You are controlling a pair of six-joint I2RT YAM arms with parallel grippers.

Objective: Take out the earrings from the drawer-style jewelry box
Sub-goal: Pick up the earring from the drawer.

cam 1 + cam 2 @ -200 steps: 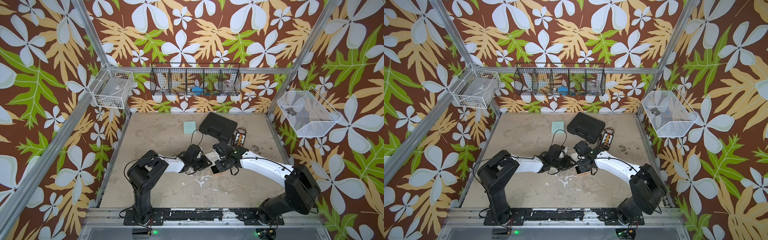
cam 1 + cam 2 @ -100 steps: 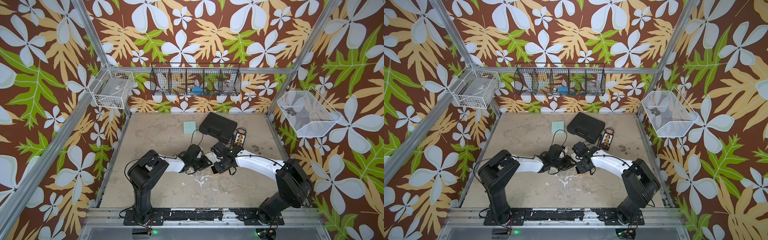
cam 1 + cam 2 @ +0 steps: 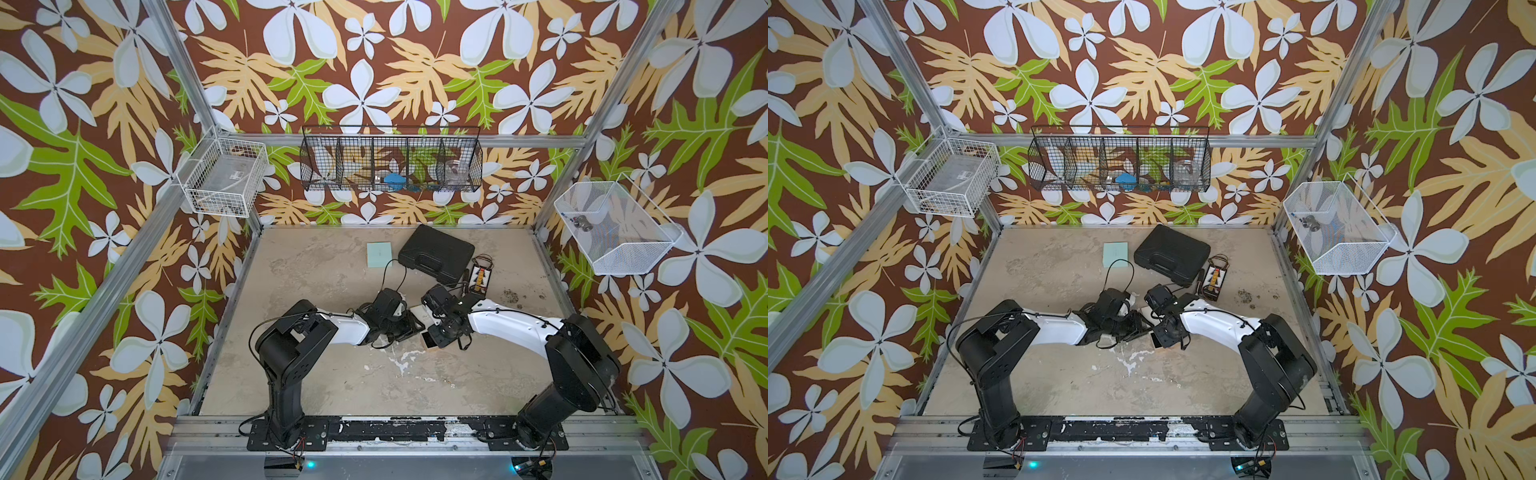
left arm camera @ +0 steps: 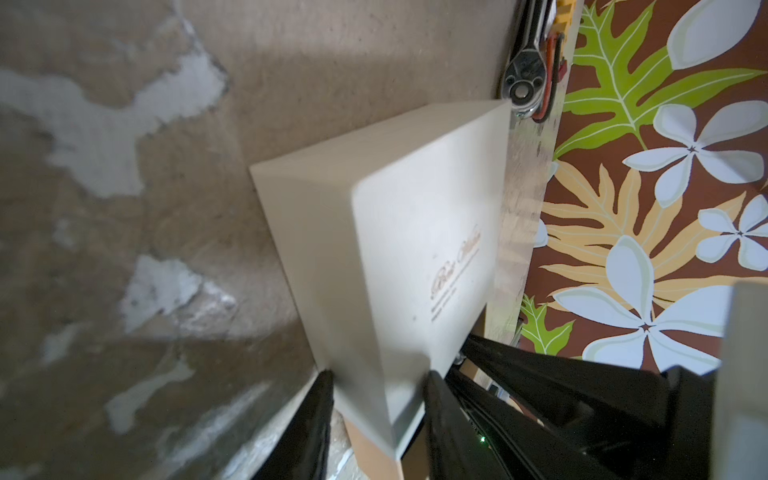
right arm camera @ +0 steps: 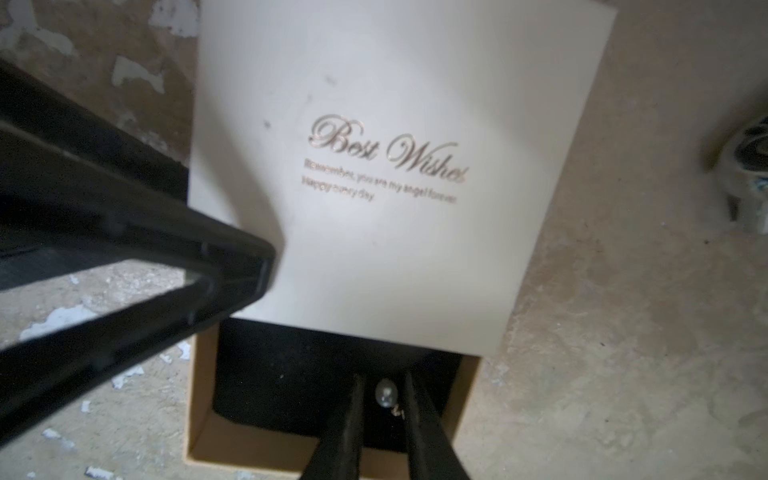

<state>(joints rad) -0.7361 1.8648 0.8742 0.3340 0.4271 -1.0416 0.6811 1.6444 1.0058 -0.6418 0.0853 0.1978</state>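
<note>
The jewelry box [image 5: 395, 166] is a white sleeve printed "Best Wishes", lying mid-table in a top view [image 3: 417, 311]. My left gripper [image 4: 379, 374] is shut on one end of the sleeve, and one of its fingers [image 5: 232, 257] shows in the right wrist view. The brown drawer [image 5: 199, 395] with black lining is slid partly out. My right gripper [image 5: 383, 375] reaches down into the drawer. Its jaws stand narrowly open on either side of a small pearl-like earring [image 5: 384, 395], with a thin gap on each side. I see no other earrings.
A black case [image 3: 436, 253], a green note pad [image 3: 379, 254] and a small tool tray [image 3: 482, 276] with a ratchet [image 4: 523, 79] lie behind the box. Wire baskets hang on the walls. White paint chips fleck the table.
The right gripper's jaws have narrowed around the earring, and the right arm has drawn in slightly toward the box. The left arm has kept still, holding the sleeve.
</note>
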